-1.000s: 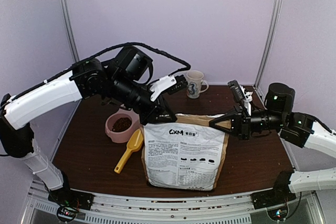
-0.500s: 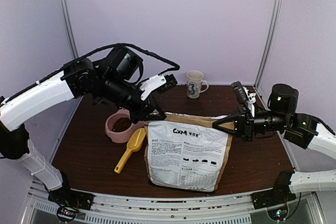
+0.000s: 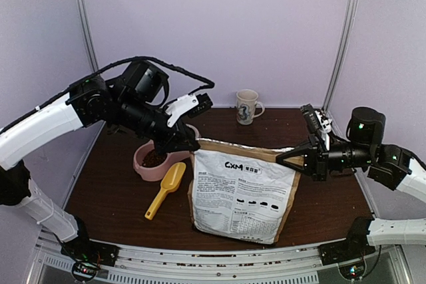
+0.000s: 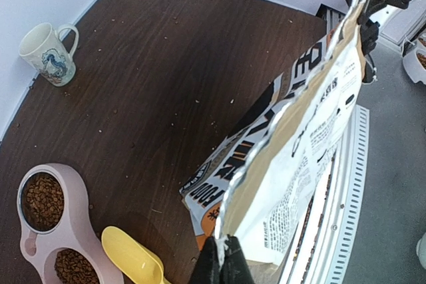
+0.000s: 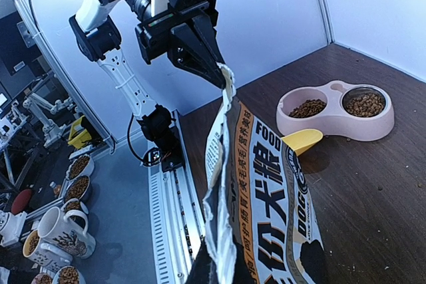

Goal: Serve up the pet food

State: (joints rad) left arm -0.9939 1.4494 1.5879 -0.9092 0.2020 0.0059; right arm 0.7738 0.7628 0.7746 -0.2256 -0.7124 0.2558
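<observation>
- Since a second ago the bag (image 3: 243,191) has slid toward the right edge of the bench (image 3: 319,204); I see the grippers farther apart.
- My left gripper (image 3: 192,144) is clamped tight on the bag's top left corner.
- The pet food (image 3: 154,158) fills both cups of the pink bowl (image 3: 142,169), toward the left edge.
- The yellow scoop (image 3: 165,189) lies just beside the bowl, on its near side.
- My right gripper (image 3: 281,157) is pinched closed on the top right corner.

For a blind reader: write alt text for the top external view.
Two robot arms hold a printed bag by its top corners, left pincer and right pincer shut on it. Nearby: a yellow scoop and a pink bowl of kibble.
</observation>
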